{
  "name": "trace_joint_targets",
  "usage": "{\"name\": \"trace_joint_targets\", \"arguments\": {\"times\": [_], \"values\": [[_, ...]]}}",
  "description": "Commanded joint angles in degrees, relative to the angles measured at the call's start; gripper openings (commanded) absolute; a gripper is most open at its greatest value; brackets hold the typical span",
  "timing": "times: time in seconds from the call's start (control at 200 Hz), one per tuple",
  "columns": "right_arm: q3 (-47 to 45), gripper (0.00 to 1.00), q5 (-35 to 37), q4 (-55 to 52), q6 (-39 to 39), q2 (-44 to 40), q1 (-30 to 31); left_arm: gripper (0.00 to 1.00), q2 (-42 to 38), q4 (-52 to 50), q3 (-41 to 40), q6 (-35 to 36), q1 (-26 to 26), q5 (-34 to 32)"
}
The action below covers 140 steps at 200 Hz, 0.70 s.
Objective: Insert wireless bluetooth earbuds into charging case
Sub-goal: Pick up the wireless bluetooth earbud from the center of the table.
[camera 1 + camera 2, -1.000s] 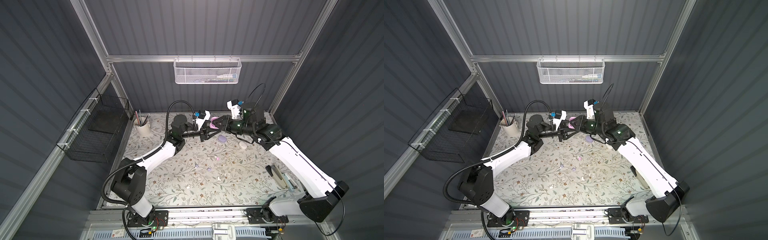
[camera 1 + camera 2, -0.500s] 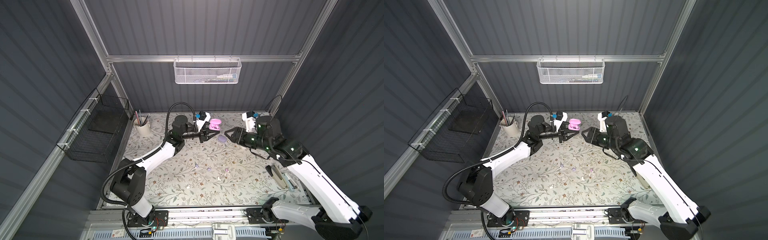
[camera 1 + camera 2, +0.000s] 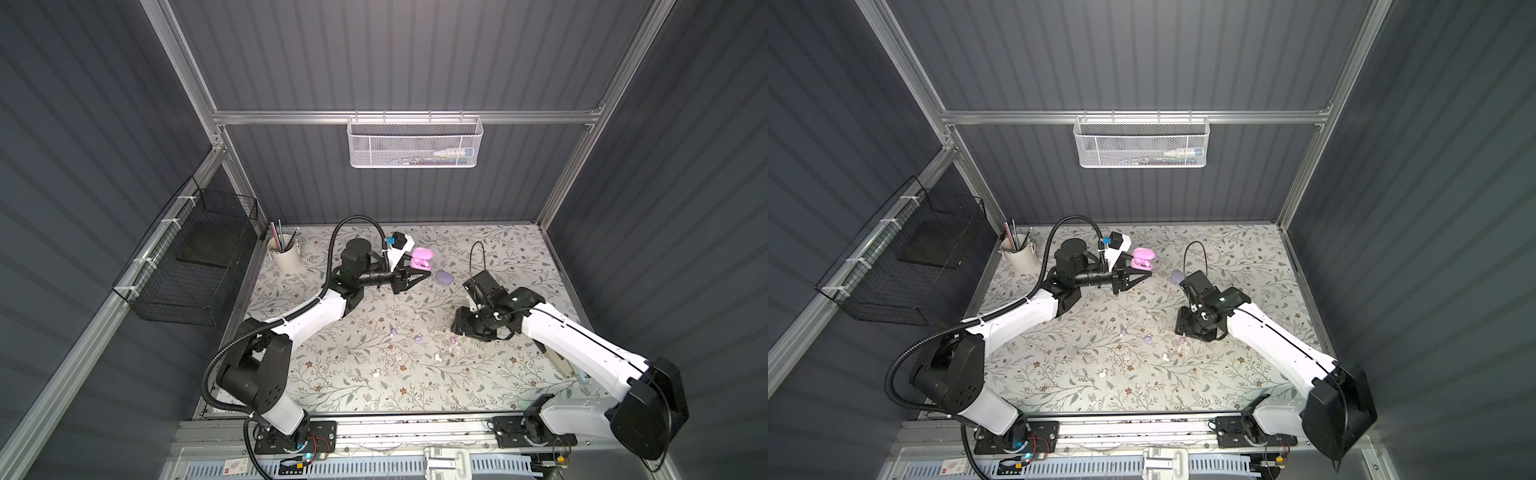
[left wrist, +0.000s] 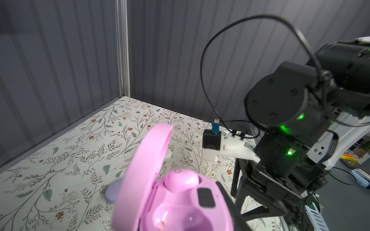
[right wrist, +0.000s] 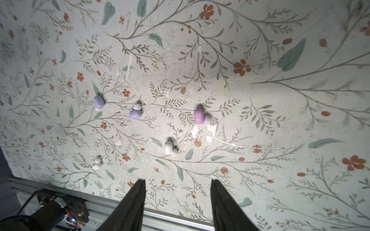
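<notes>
My left gripper (image 3: 420,271) is shut on the pink charging case (image 4: 180,210), held above the mat at the back, in both top views (image 3: 1142,259). The case's lid (image 4: 148,160) stands open and one pink earbud (image 4: 181,181) sits in a socket; the other socket is bare. My right gripper (image 5: 178,181) is open, points down at the mat and holds nothing. Under it lie loose earbuds: one pink (image 5: 199,117), two lavender (image 5: 98,102) (image 5: 135,114) and two white (image 5: 169,148) (image 5: 97,163).
A shut lavender case (image 3: 444,276) lies on the mat between the arms. A cup of pens (image 3: 284,255) stands at the back left, next to a black wire basket (image 3: 187,266). A white mesh basket (image 3: 415,143) hangs on the back wall.
My right arm has pulled away from the pink case, swung toward the front and turned down over the loose earbuds, with its jaws now open. The left arm still holds the case.
</notes>
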Motion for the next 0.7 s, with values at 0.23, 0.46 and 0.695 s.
{"name": "trace_joint_targets", "arguments": {"times": [0.23,0.46,0.695], "values": [[-1.1,0.49,2.1,8.0,-9.4,11.7,0.6,0.32,-6.7,-0.5,-4.6,-0.5,1.1,0.8],[-1.7,0.46,2.7,8.9,-11.7,15.9,0.8,0.32,-8.3,0.4,-7.3,-2.3,1.2,1.3],[-1.9,0.43,4.0,9.2,-12.6,18.5,0.9,0.32,-9.2,0.6,-8.0,-2.7,1.2,1.2]]}}
